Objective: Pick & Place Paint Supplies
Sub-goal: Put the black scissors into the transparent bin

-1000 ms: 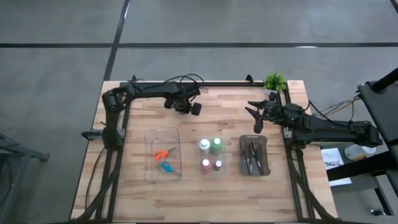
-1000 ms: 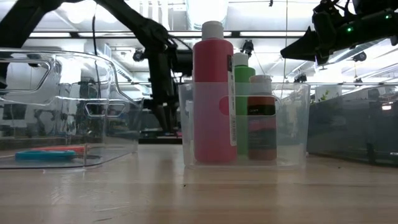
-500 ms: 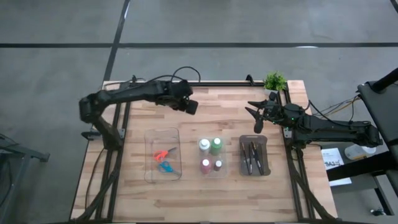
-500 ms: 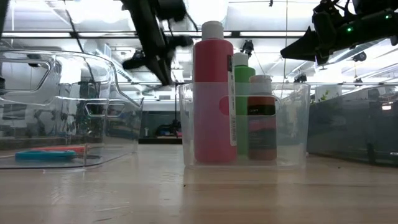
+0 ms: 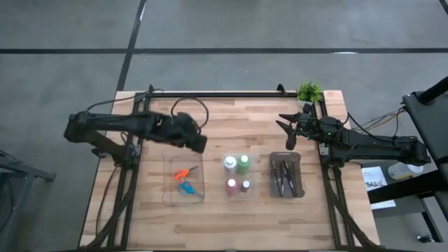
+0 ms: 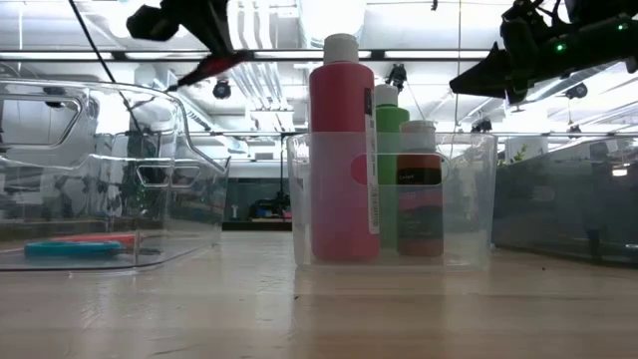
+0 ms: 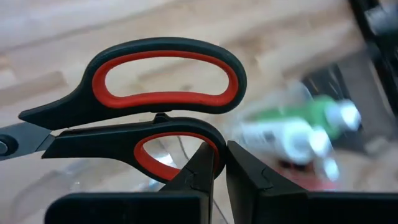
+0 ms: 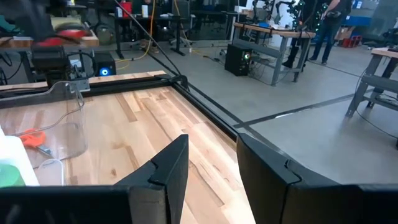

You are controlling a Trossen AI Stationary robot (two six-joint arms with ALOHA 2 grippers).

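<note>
The left arm has swung away from the back of the desk (image 5: 231, 112) and now hangs over the back edge of the clear tray (image 5: 183, 174) on the left side. A second ago its pincer was up near the far rail. Now the left pincer (image 5: 197, 142) sits just above the back rim of that tray.

The left pincer is pinched tight on the red scissors (image 7: 143, 93). It holds them by one handle loop, and the blades stick out to the side. So the red scissors are up in the air, not in the tray yet.

The orange scissors (image 5: 183, 171) and the blue scissors (image 5: 187, 187) already lie in the clear tray. The four paint bottles (image 5: 237, 173) stand in the small clear bin in the middle. The brushes (image 5: 284, 175) lie in the dark grey tray (image 5: 299, 175).

The right pincer (image 5: 288, 131) has not moved. It waits behind the dark grey tray with its fingers partly apart and nothing in them.

It looks like the red scissors are the last thing to put away. The arm likely needs to go a bit lower over the tray and let go.
</note>
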